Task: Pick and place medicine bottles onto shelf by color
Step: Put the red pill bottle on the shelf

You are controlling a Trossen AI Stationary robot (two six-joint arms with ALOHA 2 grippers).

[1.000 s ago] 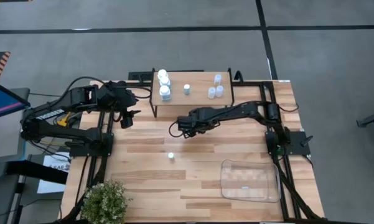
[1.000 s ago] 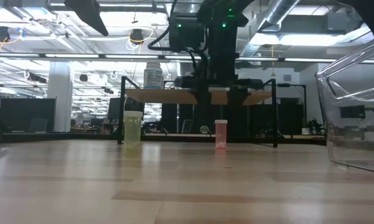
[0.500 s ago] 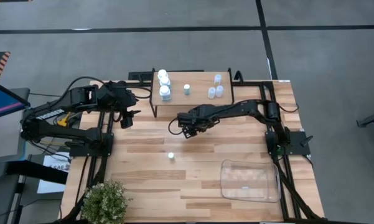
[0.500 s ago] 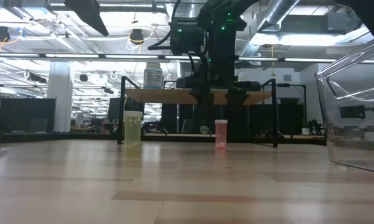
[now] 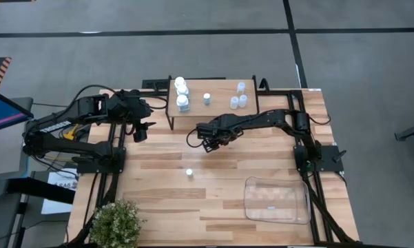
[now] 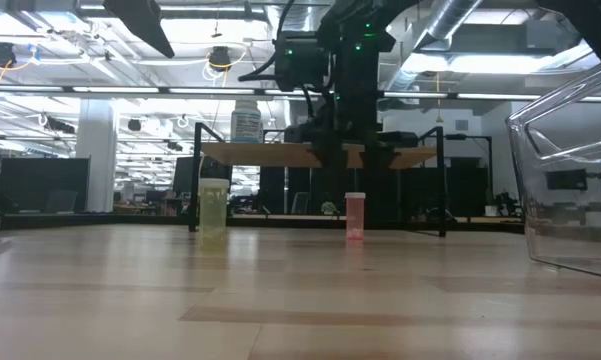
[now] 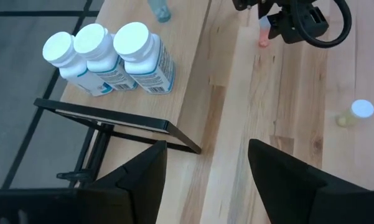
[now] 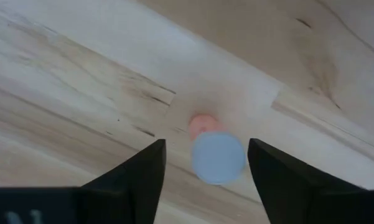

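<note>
Shelf (image 5: 213,103) carrying bottles, right tool (image 5: 212,143) just in front, lone bottle (image 5: 189,173) nearer

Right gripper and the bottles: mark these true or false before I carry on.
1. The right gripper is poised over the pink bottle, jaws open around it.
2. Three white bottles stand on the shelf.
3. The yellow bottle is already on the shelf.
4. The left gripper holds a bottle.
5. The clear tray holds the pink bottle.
1. True: the right gripper straddles the pink bottle, fingers apart and not touching it.
2. True: three white bottles stand together on the shelf.
3. False: the yellow bottle stands on the table, out in front of the shelf.
4. False: the left gripper is open and empty beside the shelf.
5. False: that bottle stands on the table, far from the clear tray.
</note>
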